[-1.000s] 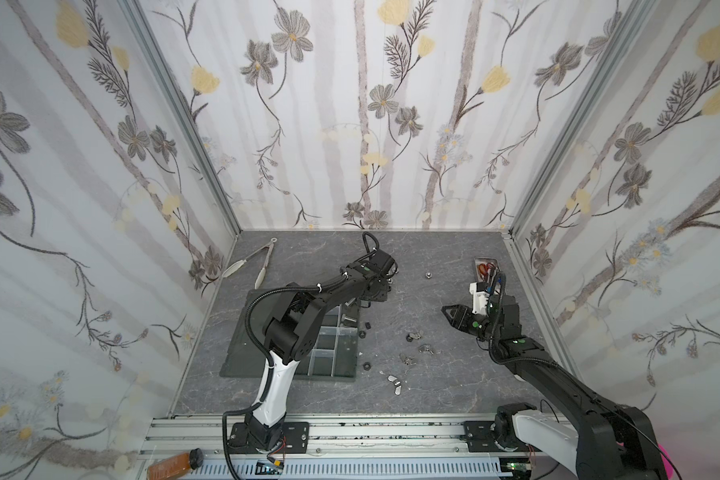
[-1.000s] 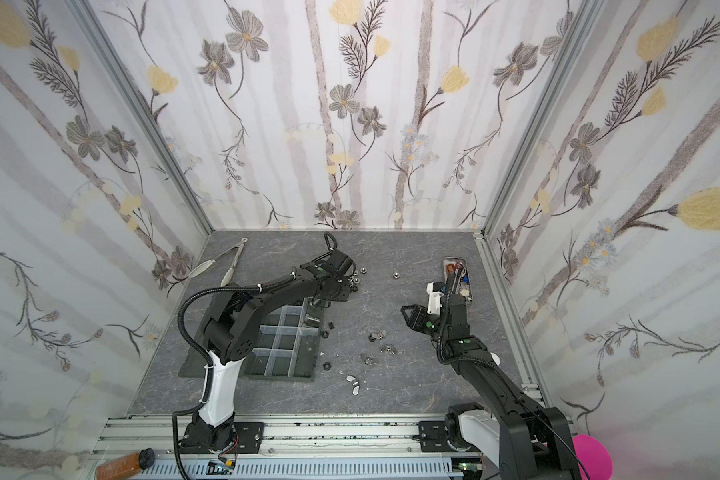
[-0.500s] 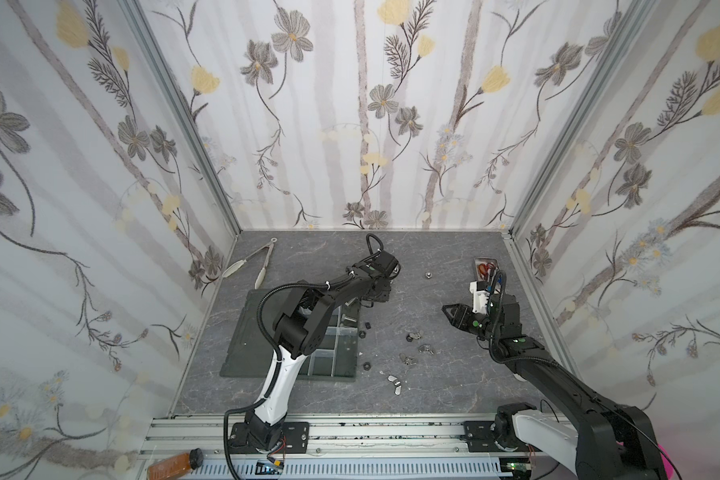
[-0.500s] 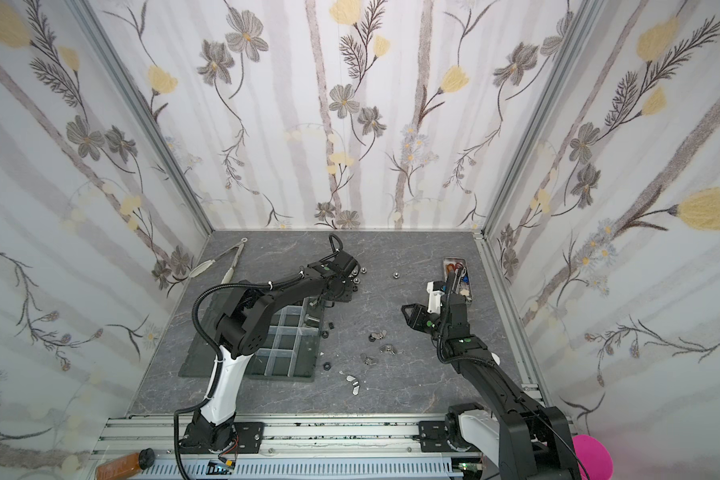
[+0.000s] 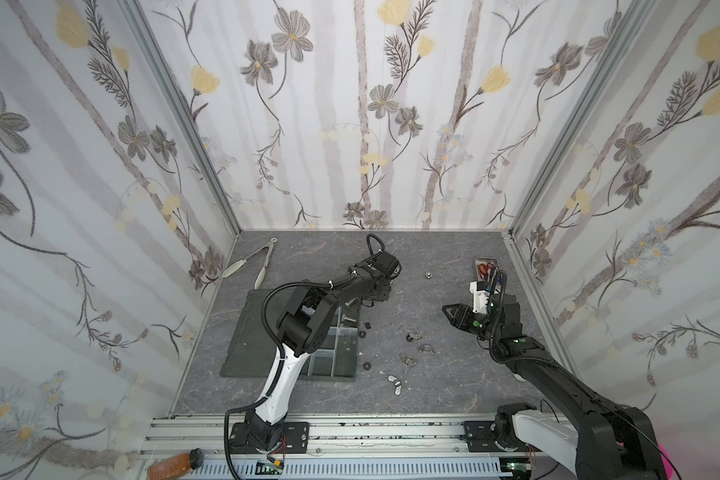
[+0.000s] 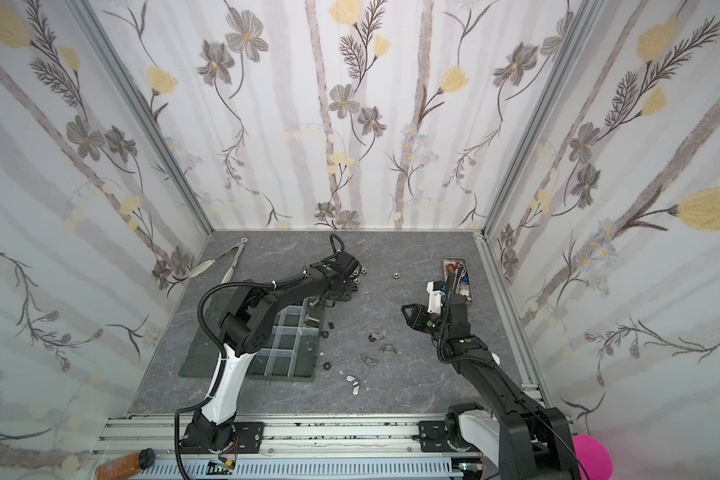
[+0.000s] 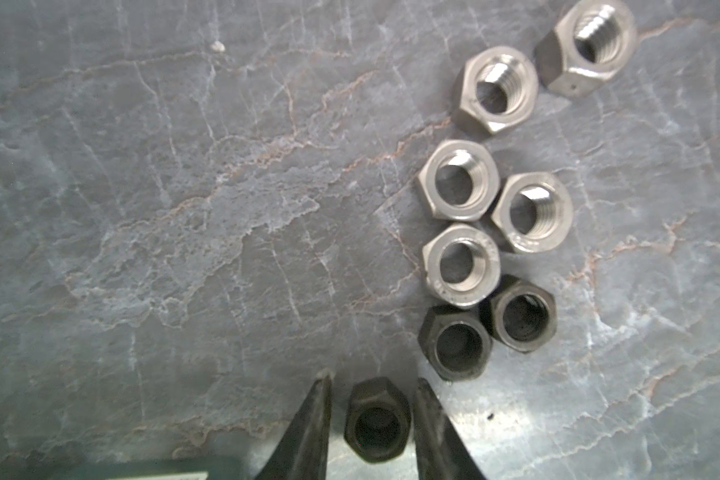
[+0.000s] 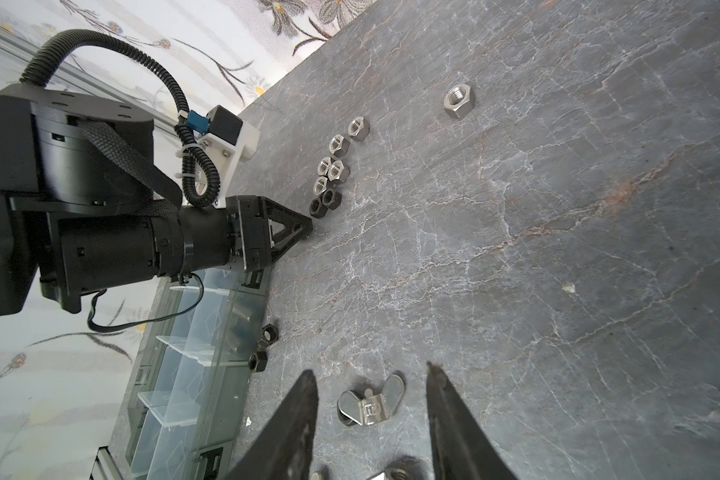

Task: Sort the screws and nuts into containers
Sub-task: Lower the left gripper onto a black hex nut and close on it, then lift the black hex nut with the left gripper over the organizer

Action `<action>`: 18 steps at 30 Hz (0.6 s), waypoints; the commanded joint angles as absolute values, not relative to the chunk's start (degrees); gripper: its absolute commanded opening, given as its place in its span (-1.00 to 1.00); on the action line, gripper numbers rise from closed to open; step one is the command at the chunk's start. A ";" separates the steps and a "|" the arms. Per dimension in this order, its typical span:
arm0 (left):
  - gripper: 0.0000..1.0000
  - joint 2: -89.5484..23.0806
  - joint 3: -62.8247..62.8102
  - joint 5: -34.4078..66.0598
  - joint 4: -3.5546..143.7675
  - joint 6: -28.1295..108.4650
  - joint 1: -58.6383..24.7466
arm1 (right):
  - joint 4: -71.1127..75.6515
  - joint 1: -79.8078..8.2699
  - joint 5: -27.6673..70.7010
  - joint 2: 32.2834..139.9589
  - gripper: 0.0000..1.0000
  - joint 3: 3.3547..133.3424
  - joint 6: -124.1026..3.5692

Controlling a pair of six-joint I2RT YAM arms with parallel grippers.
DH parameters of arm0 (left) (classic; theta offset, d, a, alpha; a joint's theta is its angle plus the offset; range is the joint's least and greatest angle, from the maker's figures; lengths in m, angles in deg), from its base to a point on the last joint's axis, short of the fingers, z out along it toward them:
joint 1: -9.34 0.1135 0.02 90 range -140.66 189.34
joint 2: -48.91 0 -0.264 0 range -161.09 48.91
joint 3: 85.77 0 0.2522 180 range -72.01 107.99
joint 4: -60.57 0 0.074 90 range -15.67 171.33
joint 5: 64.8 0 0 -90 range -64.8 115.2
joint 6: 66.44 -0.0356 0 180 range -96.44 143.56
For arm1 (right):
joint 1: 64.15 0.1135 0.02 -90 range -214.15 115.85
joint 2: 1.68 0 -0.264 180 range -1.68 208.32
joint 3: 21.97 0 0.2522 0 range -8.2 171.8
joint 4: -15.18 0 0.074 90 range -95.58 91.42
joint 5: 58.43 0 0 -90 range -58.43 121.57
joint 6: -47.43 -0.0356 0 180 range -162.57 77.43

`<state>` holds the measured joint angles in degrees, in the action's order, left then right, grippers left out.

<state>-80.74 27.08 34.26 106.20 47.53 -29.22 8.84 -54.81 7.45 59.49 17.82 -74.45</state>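
Note left gripper (image 7: pixel 373 377) reaching farther than a second ago, jaws narrowed around a black nut (image 7: pixel 377 419) on the table (image 7: pixel 184 208) beyond the tray (image 5: pixel 333 377), thin gaps remaining: no grip yet. Note right gripper (image 8: pixel 371 370) spread wide over a wing nut (image 8: pixel 371 405), empty. Beware off-centre closing: may flick the nut into neighbours. Count in left wrist view: five silver nuts (image 7: pixel 458 180), three black.

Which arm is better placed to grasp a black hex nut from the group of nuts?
Left. The left gripper straddles a black hex nut, with a jaw close on each side. The right gripper hangs open above a wing nut, away from it.
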 commanded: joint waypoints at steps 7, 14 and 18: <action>-0.55 -80.93 26.97 33.98 106.72 47.39 -29.33 | 8.71 -54.84 7.29 58.34 -0.11 18.00 -74.02; -0.59 -77.08 24.77 34.35 104.98 47.81 -29.68 | 8.03 -54.86 7.40 57.97 -0.11 18.21 -73.98; -0.60 -73.28 23.24 33.83 103.97 48.42 -29.77 | 6.77 -54.84 7.59 57.26 -0.11 18.60 -73.78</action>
<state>-75.86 24.02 34.08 105.77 47.59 -29.70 7.55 -54.85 7.49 57.85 17.97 -74.45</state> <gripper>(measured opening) 0.202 0.447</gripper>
